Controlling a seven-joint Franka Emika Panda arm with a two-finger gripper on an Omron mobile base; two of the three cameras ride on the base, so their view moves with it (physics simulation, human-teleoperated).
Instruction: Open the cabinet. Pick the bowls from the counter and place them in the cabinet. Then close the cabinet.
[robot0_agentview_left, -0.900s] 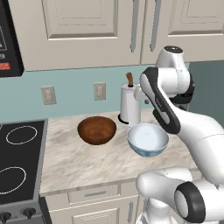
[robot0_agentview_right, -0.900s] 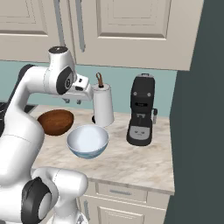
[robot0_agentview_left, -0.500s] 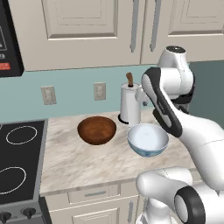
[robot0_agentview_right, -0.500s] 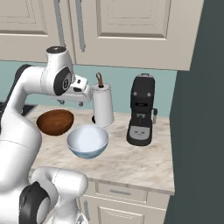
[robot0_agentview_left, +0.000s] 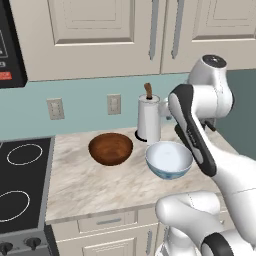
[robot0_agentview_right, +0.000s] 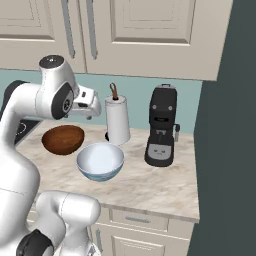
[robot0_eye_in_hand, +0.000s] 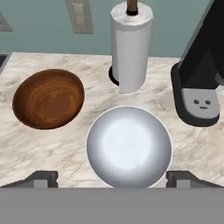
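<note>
Tool (robot0_eye_in_hand: 112, 178): jaws now wide apart, gripping nothing; the hand view has one dark fingertip at each bottom corner. Within the last second they spread from a much narrower set. The arm has also clearly shifted; the tool hangs high above the counter (robot0_agentview_left: 95, 187), looking down.

White bowl (robot0_eye_in_hand: 129, 146) sits directly below the tool, upright, on the counter near the front edge, framed between the two fingertips. Brown bowl (robot0_eye_in_hand: 48, 98) rests just beside it, toward the stovetop (robot0_agentview_left: 20, 185), the two apart. Neither bowl has moved.

Cabinet (robot0_agentview_left: 95, 35): both doors closed, bar handles (robot0_agentview_left: 154, 30) meeting at the centre seam above the paper towel roll (robot0_agentview_left: 149, 119).

Reading: the spreading suggests readiness for a grasp, probably on the white bowl. Yet the cabinet, first in the order, remains closed; nothing of the task looks done. Grasping a bowl first would leave no free tool for the door.

Surface and room: marbled counter, teal backsplash with two outlets (robot0_agentview_left: 55, 108), black coffee machine (robot0_agentview_right: 161, 132) at the counter's far right end, dark wall beyond. Drawers (robot0_agentview_left: 107, 221) beneath the counter.
</note>
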